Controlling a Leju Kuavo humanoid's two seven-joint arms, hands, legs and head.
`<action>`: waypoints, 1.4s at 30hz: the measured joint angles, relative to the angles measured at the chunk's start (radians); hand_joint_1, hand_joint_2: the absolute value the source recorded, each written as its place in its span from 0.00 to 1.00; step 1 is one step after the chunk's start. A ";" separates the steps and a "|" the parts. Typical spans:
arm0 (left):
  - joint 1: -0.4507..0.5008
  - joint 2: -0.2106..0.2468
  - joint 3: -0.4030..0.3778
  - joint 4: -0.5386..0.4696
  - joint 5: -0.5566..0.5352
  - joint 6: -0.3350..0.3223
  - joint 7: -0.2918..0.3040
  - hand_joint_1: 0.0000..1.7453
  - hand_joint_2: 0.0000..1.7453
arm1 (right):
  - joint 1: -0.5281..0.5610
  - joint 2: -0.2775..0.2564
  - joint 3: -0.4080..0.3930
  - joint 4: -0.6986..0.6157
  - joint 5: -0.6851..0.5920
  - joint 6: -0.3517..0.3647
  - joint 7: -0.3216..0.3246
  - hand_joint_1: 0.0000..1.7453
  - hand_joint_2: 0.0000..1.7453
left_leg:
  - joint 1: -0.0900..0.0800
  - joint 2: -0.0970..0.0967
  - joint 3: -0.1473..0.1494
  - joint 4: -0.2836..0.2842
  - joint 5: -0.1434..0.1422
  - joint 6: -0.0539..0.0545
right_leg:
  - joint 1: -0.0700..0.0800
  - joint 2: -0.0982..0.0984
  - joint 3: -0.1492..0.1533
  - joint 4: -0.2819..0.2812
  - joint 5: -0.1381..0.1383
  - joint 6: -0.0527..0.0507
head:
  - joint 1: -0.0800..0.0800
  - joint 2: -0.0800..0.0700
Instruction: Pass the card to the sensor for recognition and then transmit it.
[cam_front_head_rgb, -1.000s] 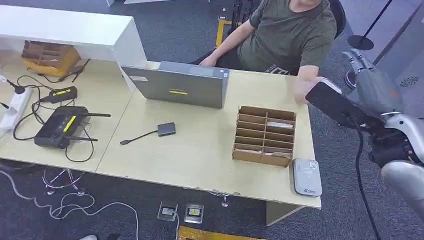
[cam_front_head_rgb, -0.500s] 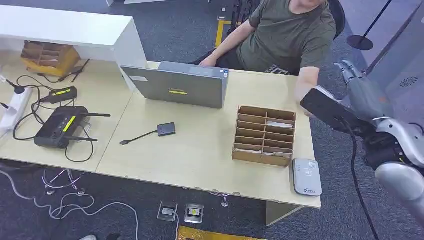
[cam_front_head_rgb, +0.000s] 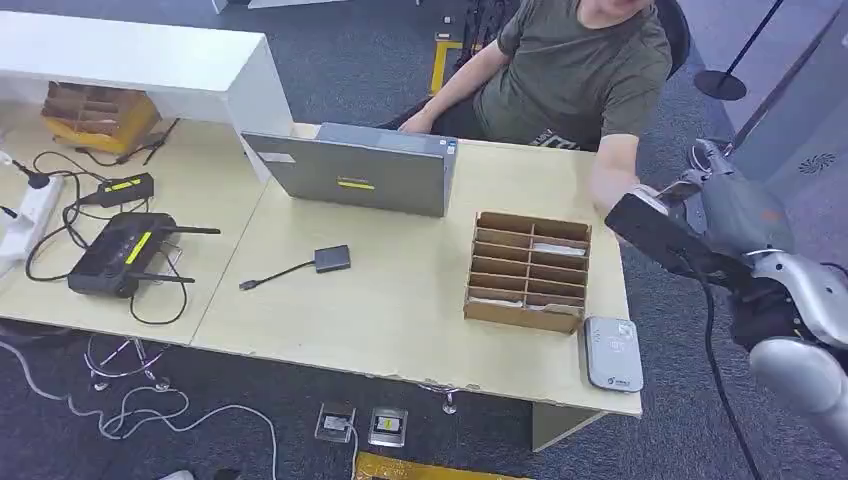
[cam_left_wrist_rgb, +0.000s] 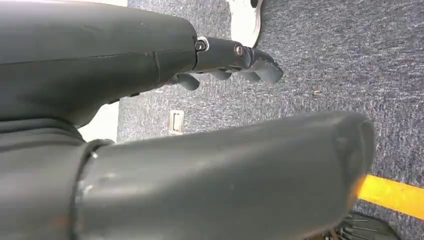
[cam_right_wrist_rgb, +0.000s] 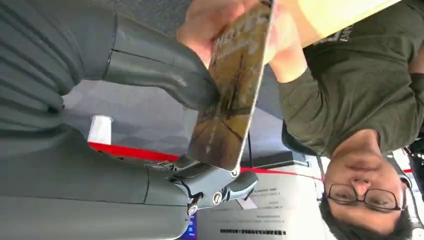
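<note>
A worn brown card (cam_right_wrist_rgb: 232, 90) stands between the thumb and the darker fingers of my right hand (cam_right_wrist_rgb: 150, 65). A person's hand (cam_right_wrist_rgb: 210, 20) still holds the card's other end. In the head view my right hand (cam_front_head_rgb: 735, 205) hovers beyond the table's right edge, next to the seated person's forearm (cam_front_head_rgb: 612, 175). The grey card sensor (cam_front_head_rgb: 613, 353) lies flat at the front right corner of the table, below and left of that hand. My left hand (cam_left_wrist_rgb: 225, 60) hangs over the carpet with nothing in it.
A cardboard slotted organiser (cam_front_head_rgb: 530, 270) sits just left of the sensor. An open grey laptop (cam_front_head_rgb: 350, 170), a small adapter with cable (cam_front_head_rgb: 332, 258) and a black router (cam_front_head_rgb: 118, 252) lie further left on the wooden table (cam_front_head_rgb: 400, 300). The person sits behind the table's far edge.
My right hand has come down and drawn in toward the person's hand at the table's right edge. Its fingers now meet the card.
</note>
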 joint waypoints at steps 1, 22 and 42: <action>0.000 0.001 0.000 0.000 0.000 0.000 0.000 0.00 0.00 | 0.000 -0.002 0.006 0.000 0.003 0.000 0.001 1.00 1.00 | 0.000 0.000 0.000 0.000 0.000 0.000 | 0.000 0.000 0.000 0.000 0.000 0.000 | 0.000 0.000; 0.018 0.005 0.000 0.000 0.031 0.004 0.000 0.00 0.00 | 0.118 0.009 0.095 0.046 0.041 -0.090 -0.036 1.00 1.00 | 0.000 0.000 0.000 0.000 0.000 0.000 | 0.000 0.000 0.000 0.000 0.000 0.000 | 0.000 0.000; 0.026 0.014 0.000 0.000 0.045 0.006 0.006 0.00 0.00 | 0.259 -0.018 0.090 0.080 0.011 -0.139 -0.042 1.00 1.00 | 0.000 0.001 0.000 0.000 0.000 0.000 | 0.000 0.001 0.000 0.000 0.000 0.000 | 0.000 0.000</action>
